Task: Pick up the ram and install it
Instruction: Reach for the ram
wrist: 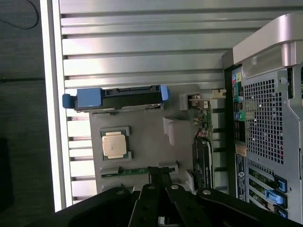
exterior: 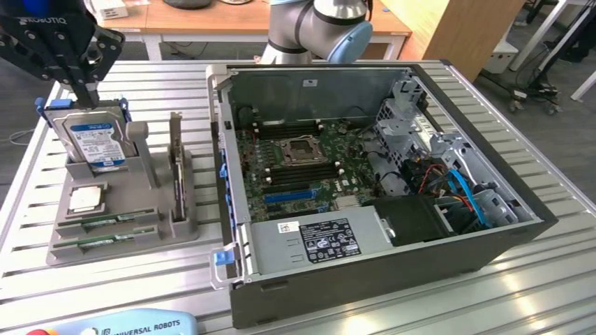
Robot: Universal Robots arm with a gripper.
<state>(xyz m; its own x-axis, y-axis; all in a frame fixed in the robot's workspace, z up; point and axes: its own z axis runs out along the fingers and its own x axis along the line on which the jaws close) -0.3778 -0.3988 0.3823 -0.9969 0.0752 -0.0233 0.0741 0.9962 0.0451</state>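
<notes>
Two ram sticks lie in the near slots of the grey holder [exterior: 56, 251], one [exterior: 110, 221] just behind the other [exterior: 105, 241]. Each is a thin green board with black chips. In the wrist view a green strip of ram [wrist: 135, 171] shows just past the fingertips [wrist: 154, 174]. My gripper [exterior: 86, 103] hangs above the holder's middle, in front of the blue-labelled hard drive [exterior: 93, 143]. Its fingers are shut with nothing between them, as the gripper [wrist: 158, 176] also appears from the wrist. The open computer case [exterior: 465, 262] stands at the exterior view's right, motherboard [exterior: 298, 164] exposed.
The holder also carries a silver CPU [exterior: 86, 199] and an upright card [exterior: 177, 164]. The case wall [exterior: 223, 160] stands close beside the holder. A teach pendant [exterior: 121, 324] lies at the slatted table's [exterior: 28, 167] near edge. The arm's base [exterior: 322, 28] rises behind the case.
</notes>
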